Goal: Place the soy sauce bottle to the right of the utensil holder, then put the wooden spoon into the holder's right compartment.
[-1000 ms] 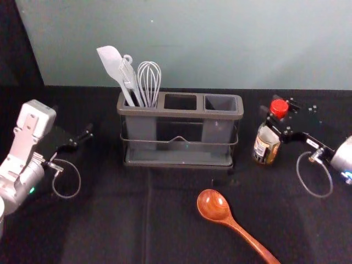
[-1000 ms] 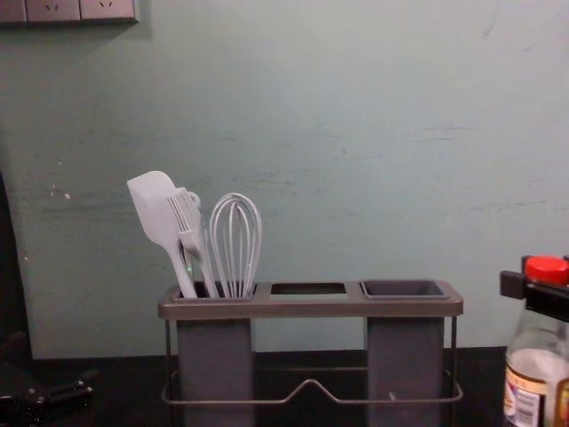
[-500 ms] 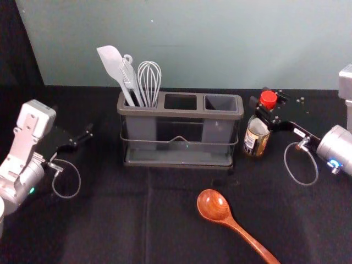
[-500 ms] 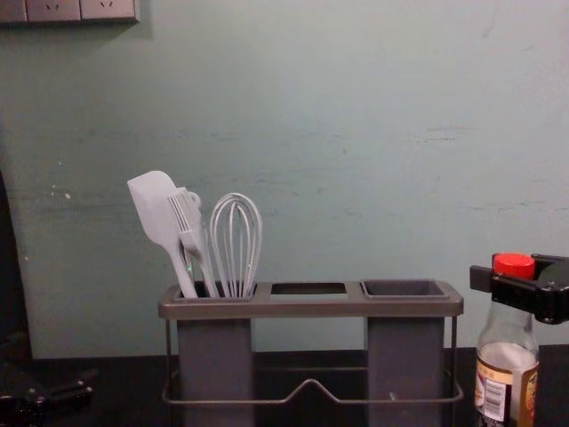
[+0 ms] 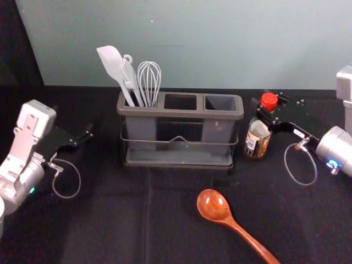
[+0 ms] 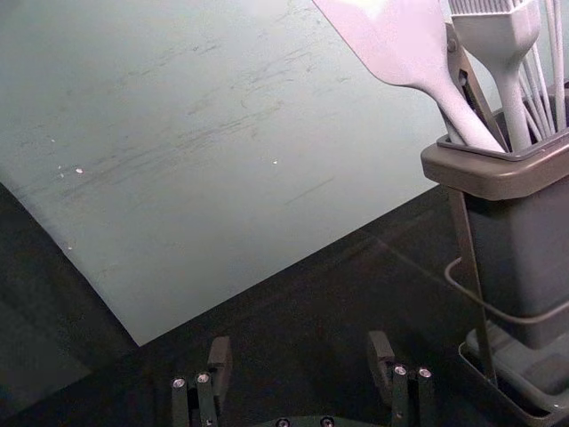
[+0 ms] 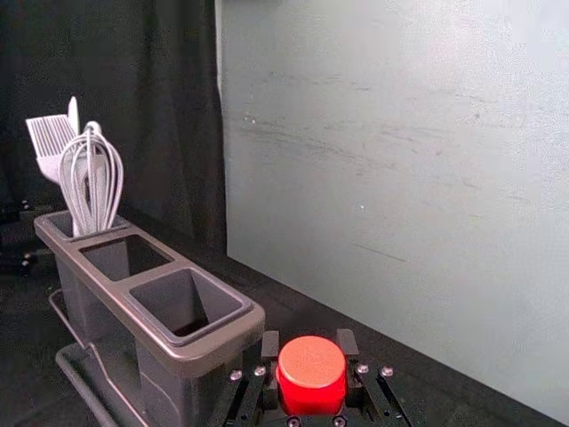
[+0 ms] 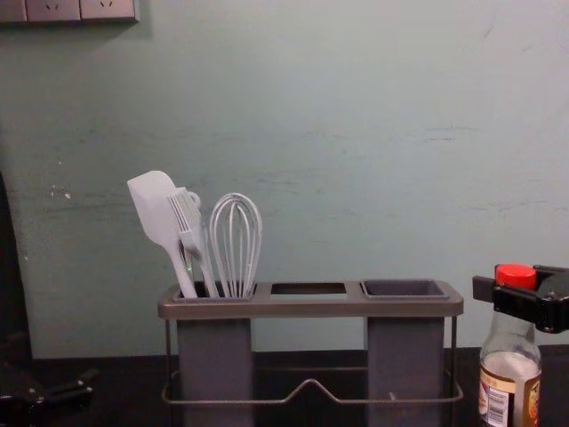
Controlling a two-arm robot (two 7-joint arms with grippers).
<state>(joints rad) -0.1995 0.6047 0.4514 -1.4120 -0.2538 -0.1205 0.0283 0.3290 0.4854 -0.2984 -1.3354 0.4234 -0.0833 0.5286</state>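
Clear-glass, red-capped soy sauce bottle (image 5: 257,140) upright in the right gripper's (image 5: 265,104) grasp
It is just right of the grey, brown-rimmed utensil holder (image 5: 181,113), whose left compartment carries a flat pale spatula (image 5: 111,61), bristled brush (image 8: 188,222) and looped whisk (image 5: 149,80); the right wrist view looks into the smooth-walled right compartment (image 7: 188,298); the chest view shows the bottle's barcoded label (image 8: 498,400); the glossy reddish-brown wooden spoon (image 5: 213,204) lies near; the left gripper (image 5: 83,138), at left, is spread.
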